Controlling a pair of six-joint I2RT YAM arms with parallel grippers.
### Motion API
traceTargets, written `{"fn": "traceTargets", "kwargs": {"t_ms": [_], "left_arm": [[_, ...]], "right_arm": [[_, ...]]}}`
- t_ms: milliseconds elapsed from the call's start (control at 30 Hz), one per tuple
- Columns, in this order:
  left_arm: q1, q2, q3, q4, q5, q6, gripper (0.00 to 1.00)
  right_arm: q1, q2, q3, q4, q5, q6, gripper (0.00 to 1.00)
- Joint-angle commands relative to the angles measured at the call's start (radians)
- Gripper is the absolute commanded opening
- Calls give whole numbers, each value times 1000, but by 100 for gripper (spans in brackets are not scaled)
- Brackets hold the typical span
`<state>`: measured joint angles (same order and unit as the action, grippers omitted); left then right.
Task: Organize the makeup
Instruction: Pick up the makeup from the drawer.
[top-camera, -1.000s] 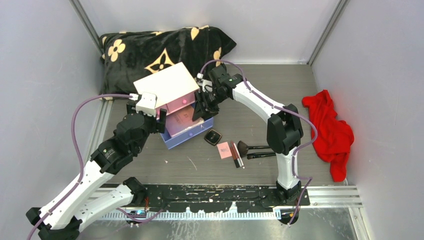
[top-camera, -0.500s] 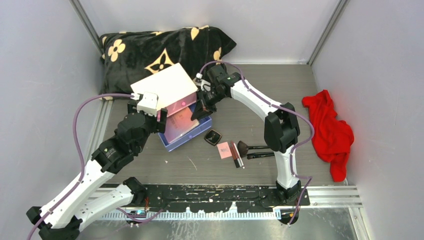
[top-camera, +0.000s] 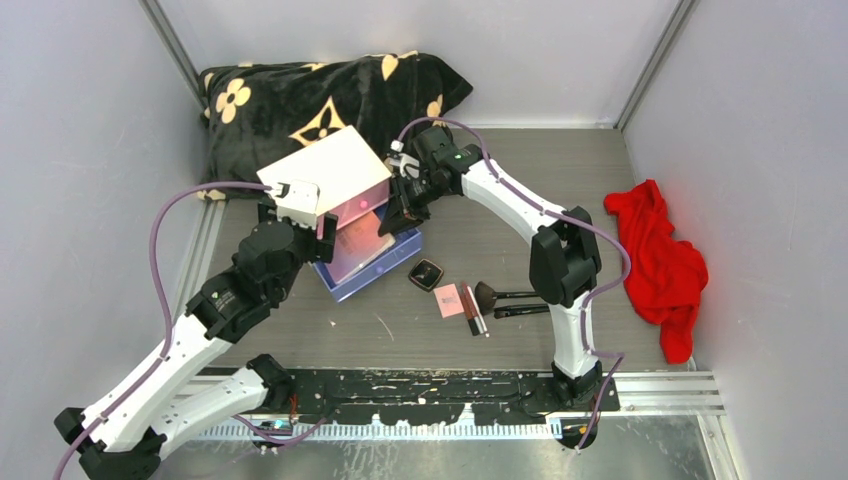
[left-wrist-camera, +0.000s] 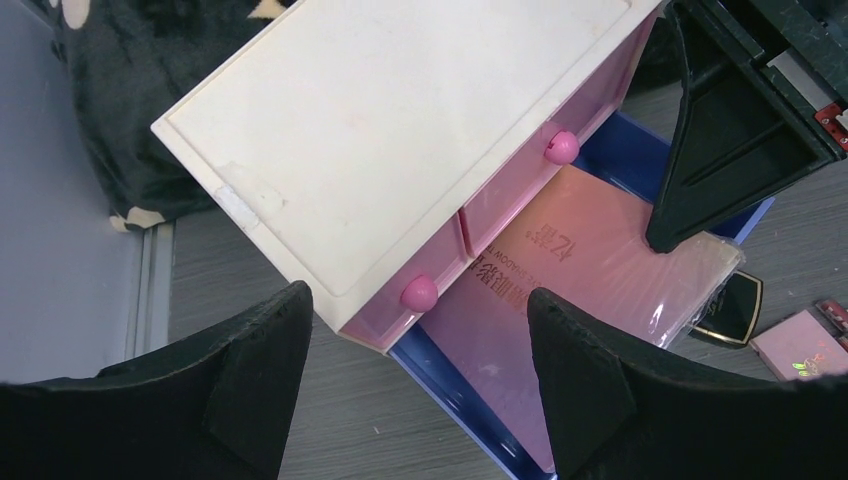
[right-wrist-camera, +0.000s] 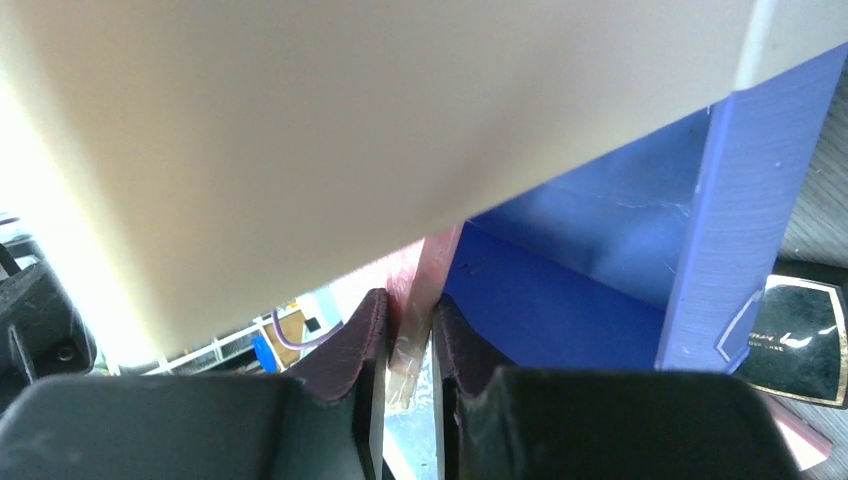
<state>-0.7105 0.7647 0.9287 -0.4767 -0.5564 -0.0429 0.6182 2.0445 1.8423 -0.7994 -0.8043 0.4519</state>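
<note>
Makeup, spread out.
Flat glossy pink palette (left-wrist-camera: 590, 270) in blue plastic drawer (top-camera: 375, 277); square black compact (top-camera: 426, 274), pink compact (top-camera: 449, 300) and black-handled brushes (top-camera: 510, 303) to its right.

- Soft, even overhead light; shadows on the tabletop (top-camera: 400, 340) are faint.
- Right wrist view: white chest (right-wrist-camera: 350, 120) close and blurred, washed out toward 9 o'clock.
- Left wrist view sharp; sheen on the pink palette (left-wrist-camera: 600, 250).

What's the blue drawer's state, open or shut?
Open: the blue drawer juts out from under the white chest, and the pink palette lies over its inside.
</note>
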Motion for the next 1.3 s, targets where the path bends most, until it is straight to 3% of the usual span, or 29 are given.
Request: {"fn": "traceTargets", "kwargs": {"t_ms": [0, 333, 633, 967, 1267], "left_arm": [[6, -5, 52, 42, 1, 9, 79], [5, 28, 80, 40, 5, 14, 79], [5, 43, 88, 46, 10, 18, 79], [7, 33, 67, 57, 17, 22, 79], [7, 32, 45, 72, 39, 14, 79]], "right_arm": [[10, -107, 49, 83, 19, -27, 1], [-11, -115, 145, 0, 0, 60, 1], [-32, -159, 142, 177, -53, 252, 1], [-37, -280, -55, 382, -62, 398, 1], [-48, -357, -182, 414, -41, 378, 1]]}}
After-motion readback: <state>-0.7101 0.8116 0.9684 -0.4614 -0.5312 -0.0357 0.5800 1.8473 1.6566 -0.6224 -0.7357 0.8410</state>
